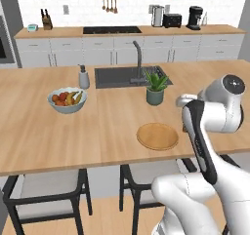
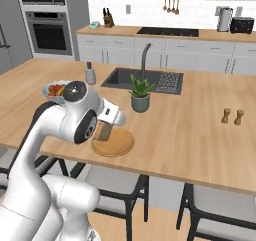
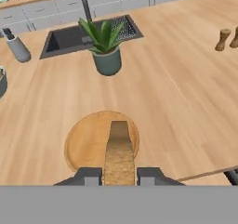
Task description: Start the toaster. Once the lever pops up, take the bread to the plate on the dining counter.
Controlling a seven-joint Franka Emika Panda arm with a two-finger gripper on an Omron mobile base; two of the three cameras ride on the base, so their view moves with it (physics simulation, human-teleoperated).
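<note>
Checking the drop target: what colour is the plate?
Tan, wood-coloured, close to the counter's tone. The plate shows best in the hand view, below the held bread.

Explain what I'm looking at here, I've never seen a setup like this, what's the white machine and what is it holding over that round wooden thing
It is a computer-rendered kitchen. The white machine is a robot arm on a base that can drive. Two pictures come from cameras on that base, behind the arm to its left and right. The third comes from a camera on the arm's hand, looking down along its gripper, a two-fingered clamp.

The arm reaches over the dining counter, a long wooden top with a sink. On it stand a potted plant, a fruit bowl, a soap dispenser and two small wooden shakers.

The gripper is shut on the bread, a toasted slice held on edge above the plate. The toaster sits on the far wall counter.
</note>
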